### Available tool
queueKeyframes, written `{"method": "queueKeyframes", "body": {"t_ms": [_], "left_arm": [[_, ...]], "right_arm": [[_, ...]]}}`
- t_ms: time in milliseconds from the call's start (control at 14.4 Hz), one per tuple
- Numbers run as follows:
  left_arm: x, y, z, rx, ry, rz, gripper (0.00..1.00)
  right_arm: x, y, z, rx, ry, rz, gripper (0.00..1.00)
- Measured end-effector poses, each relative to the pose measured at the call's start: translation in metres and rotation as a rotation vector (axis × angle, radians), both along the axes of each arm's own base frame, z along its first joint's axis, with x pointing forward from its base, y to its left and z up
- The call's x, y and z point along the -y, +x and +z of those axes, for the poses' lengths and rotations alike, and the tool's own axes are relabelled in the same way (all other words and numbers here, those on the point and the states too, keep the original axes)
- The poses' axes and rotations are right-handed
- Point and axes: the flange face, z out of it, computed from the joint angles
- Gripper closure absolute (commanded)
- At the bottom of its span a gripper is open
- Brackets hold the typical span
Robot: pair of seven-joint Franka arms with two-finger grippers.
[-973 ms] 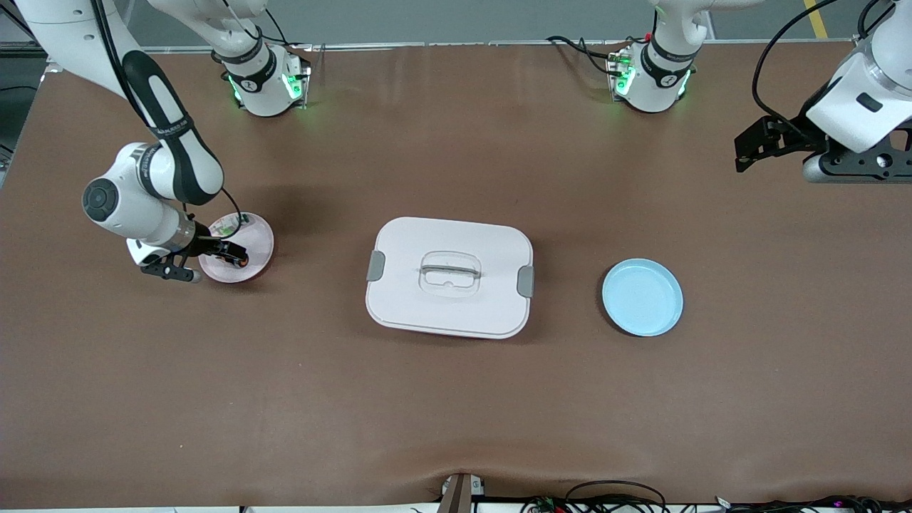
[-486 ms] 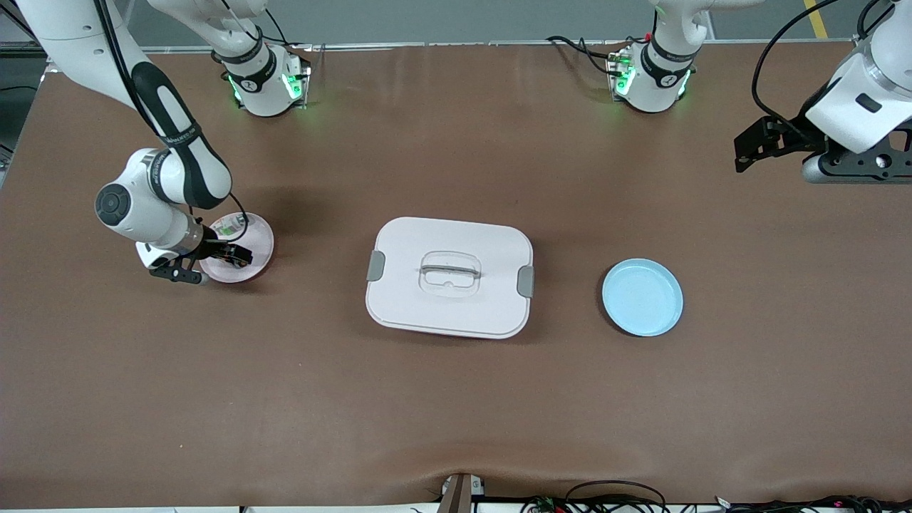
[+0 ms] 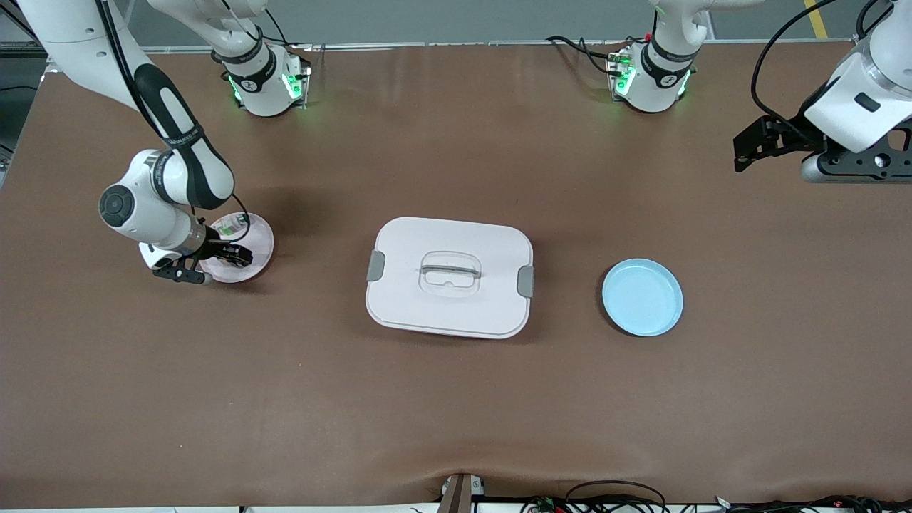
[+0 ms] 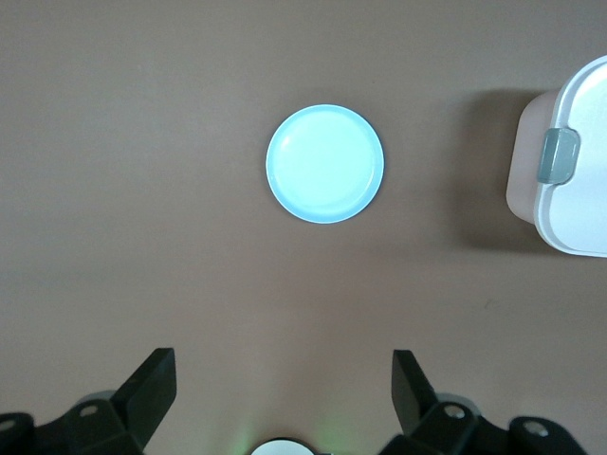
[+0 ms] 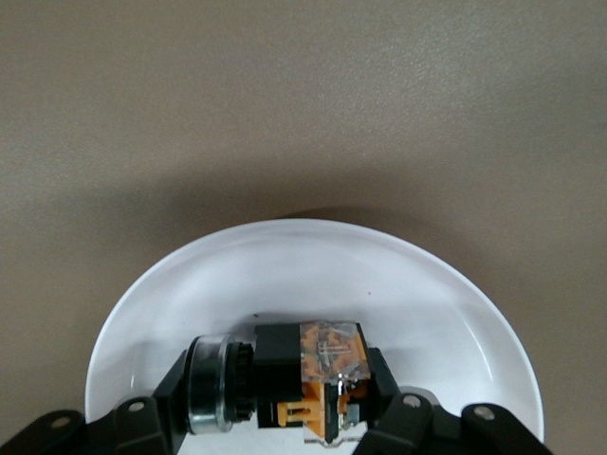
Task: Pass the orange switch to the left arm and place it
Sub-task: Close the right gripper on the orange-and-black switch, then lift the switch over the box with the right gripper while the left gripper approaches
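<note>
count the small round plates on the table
2: a pink plate at the right arm's end, under the right end effector; a blue plate beside the box, toward the left arm's end.

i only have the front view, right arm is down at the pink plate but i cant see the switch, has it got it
Observer: Yes. In the right wrist view the right gripper has its jaws shut on the orange switch, low over the pink plate.
Operator: which way is it lying
Observer: On its side across the jaws, with the silver-ringed end at one side and the black and orange body at the other.
Operator: and the left arm
Observer: It waits. The left gripper has its jaws open, and its wrist view looks down on the blue plate, with one clasped end of the box at the edge of the picture.
</note>
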Motion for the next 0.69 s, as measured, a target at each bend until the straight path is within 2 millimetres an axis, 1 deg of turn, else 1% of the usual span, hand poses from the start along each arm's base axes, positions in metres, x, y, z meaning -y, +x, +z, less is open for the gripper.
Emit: {"method": "queueKeyframes", "body": {"t_ms": [417,486,556,695], "left_arm": [[0.001,0.000,0.000,0.000,0.000,-0.001,0.00],[0.001,0.000,0.000,0.000,0.000,-0.001,0.00],[0.001,0.000,0.000,0.001,0.000,-0.001,0.00],[0.001,0.000,0.000,0.001,0.000,-0.001,0.00]], "right_arm": [[-0.004,0.000,0.003,-0.031,0.009,0.012,0.82],[-0.006,0.002,0.011,-0.051,0.017,0.021,0.81],[-0.010,0.006,0.024,-0.076,0.027,0.031,0.81],[-0.015,0.014,0.062,-0.121,0.048,0.050,0.81]]}}
